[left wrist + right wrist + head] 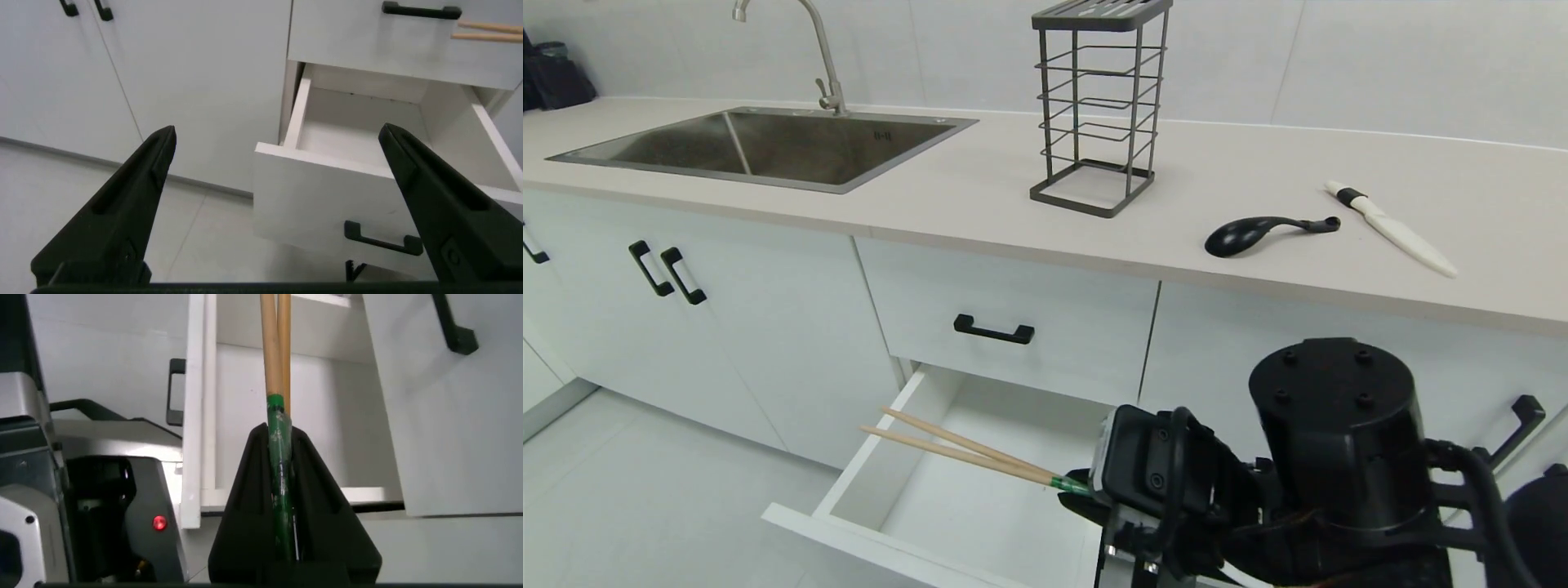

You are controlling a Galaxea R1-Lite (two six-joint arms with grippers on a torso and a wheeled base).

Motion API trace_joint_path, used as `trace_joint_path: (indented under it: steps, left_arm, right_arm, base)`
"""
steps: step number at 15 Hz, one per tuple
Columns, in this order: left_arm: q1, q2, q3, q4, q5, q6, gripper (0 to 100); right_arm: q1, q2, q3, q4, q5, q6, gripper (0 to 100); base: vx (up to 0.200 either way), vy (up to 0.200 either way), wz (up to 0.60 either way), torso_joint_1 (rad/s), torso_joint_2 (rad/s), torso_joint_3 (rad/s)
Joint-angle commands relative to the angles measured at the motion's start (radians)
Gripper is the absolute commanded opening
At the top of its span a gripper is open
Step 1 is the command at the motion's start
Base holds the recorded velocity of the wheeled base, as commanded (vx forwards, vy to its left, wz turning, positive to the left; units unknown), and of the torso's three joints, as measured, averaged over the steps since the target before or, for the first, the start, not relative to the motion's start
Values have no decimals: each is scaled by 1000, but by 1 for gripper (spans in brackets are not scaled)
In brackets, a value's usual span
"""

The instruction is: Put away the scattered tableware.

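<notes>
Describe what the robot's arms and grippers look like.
Both are matte black. The left gripper is two long, tapered wedges. The right gripper looks alike; its arm has a round, screw-dotted joint cap and black cables.

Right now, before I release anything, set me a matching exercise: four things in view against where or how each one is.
Things:
1 chopsticks
2 black spoon
3 white knife
4 drawer

States:
A pulled open
B clamped in the right gripper
C on the counter, left of the knife
D on the counter, farthest right

Pairs: 1-B, 2-C, 3-D, 4-A
</notes>
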Motion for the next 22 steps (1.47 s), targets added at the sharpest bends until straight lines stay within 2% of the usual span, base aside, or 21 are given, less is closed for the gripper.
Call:
trace_joint_path:
  steps: [1,6,9,12,16,22]
  left_arm:
    - [0,1,0,-1,0,-1,100]
    - [0,1,0,1,0,-1,100]
    - [0,1,0,1,0,-1,100]
    - [0,1,0,1,0,-1,100]
    - [0,1,0,1,0,-1,100]
    - [0,1,0,-1,0,-1,100]
  right_arm:
    - [-6,56,-44,-7,3,-3,0]
    - [-25,190,-131,-37,-3,3,0]
    - [-42,242,-211,-27,-84,60,0]
    - [-72,271,-204,-27,-97,101,0]
    - [-66,306,-223,-14,-134,187,0]
    - [-85,364,-207,-40,-146,178,0]
  base:
    - [0,0,0,0,0,0]
    - [0,0,0,0,0,0]
    - [0,0,0,0,0,0]
    - [0,0,0,0,0,0]
    - [0,0,0,0,0,0]
    - [0,0,0,0,0,0]
